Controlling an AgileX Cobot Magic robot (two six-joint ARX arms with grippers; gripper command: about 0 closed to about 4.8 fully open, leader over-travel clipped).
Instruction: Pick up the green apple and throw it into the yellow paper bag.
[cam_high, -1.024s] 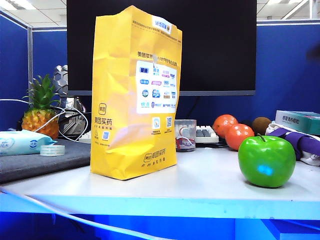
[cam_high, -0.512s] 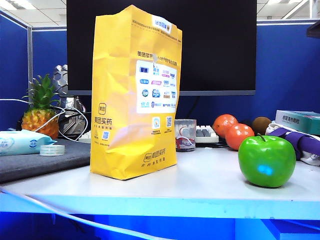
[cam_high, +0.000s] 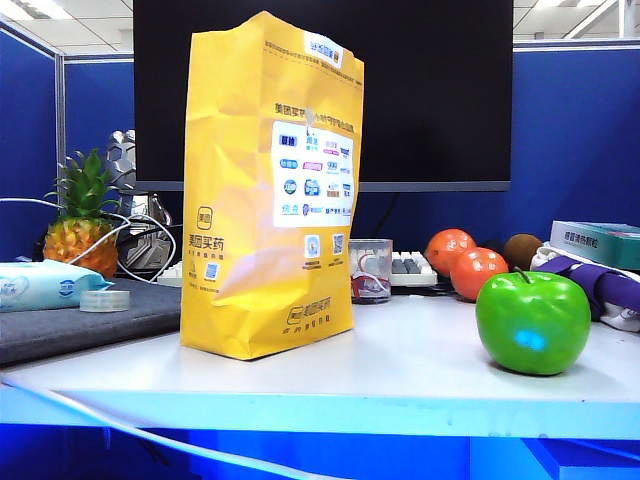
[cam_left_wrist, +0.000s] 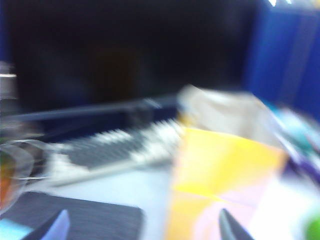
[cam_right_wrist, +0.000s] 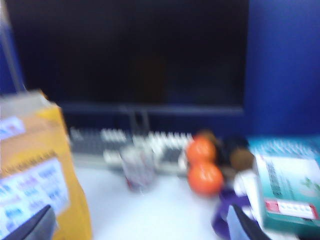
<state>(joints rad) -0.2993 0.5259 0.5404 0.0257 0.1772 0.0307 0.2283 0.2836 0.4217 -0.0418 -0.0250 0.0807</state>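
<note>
The apple (cam_high: 533, 322) sits on the table (cam_high: 400, 365), well right of the upright bag (cam_high: 270, 190), untouched. Neither arm shows in the exterior view. The left gripper (cam_left_wrist: 142, 227) is held in front of the bag, jaws spread and empty (view blurred). The right gripper (cam_right_wrist: 142, 225) is wide open too, facing 2 orange fruits (cam_right_wrist: 202, 165) and a keyboard (cam_right_wrist: 150, 142).
</note>
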